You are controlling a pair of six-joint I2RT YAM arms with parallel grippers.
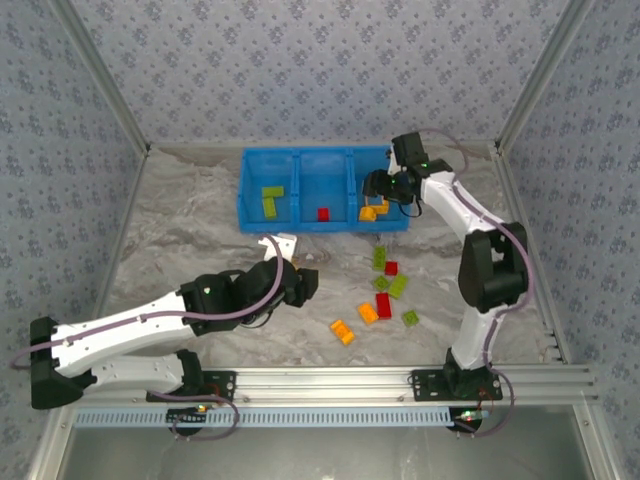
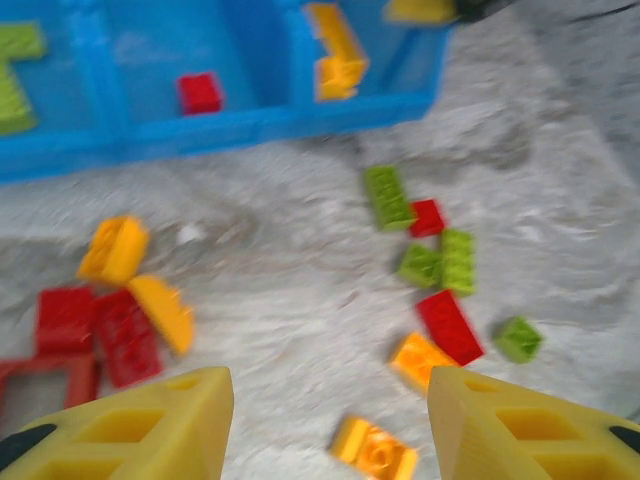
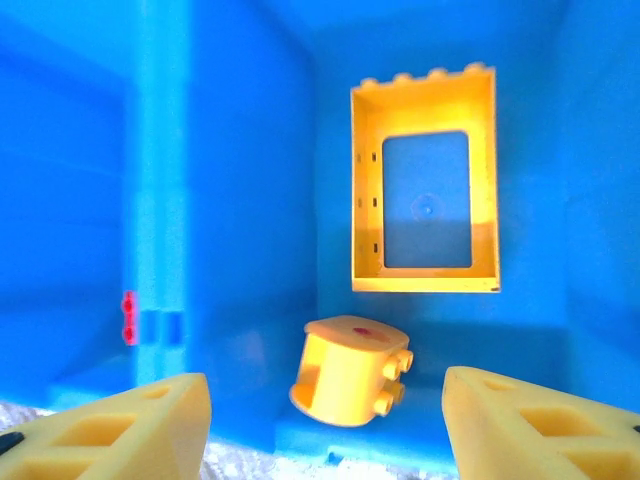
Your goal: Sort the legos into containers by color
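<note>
Plainly, the loose legos (image 1: 385, 290) lay scattered on the grey marbled tabletop (image 1: 200, 220) on the near side of the long bright blue plastic bin (image 1: 320, 227): red, lime-green and orange studded blocks of hard, glossy plastic. Nearest your left gripper (image 2: 330, 415) was a small orange studded brick (image 2: 375, 450), just ahead of the fingertips and a little right of their midline. Its long axis slanted across the gap, so I judged you would want a wrist turn before closing, though that view was blurred. The yellow jaws stood apart with nothing between them. Your right gripper (image 3: 325, 420) hung over the bin's right compartment, jaws likewise apart and empty, above a hollow orange-yellow rectangular frame (image 3: 425, 185) and a rounded yellow block (image 3: 350, 370) tipped on its side. The left arm looked the nearer to that brick.
</note>
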